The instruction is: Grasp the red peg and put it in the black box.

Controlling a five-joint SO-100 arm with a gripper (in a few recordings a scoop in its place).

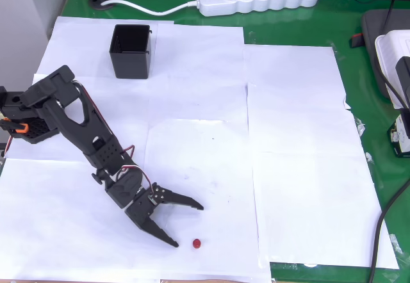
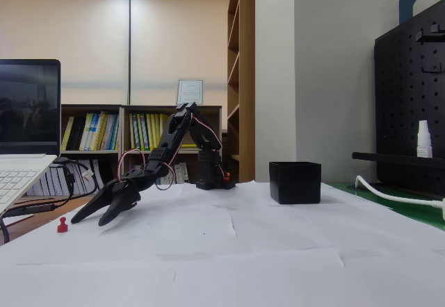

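Red peg (image 1: 196,243) lies just beside the spread gripper (image 1: 189,224), unobstructed.

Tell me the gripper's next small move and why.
Probably nudge the open gripper a little further toward the red peg, so that it sits between the fingers. The peg lies on the paper just beyond the nearer fingertip, not yet between them.
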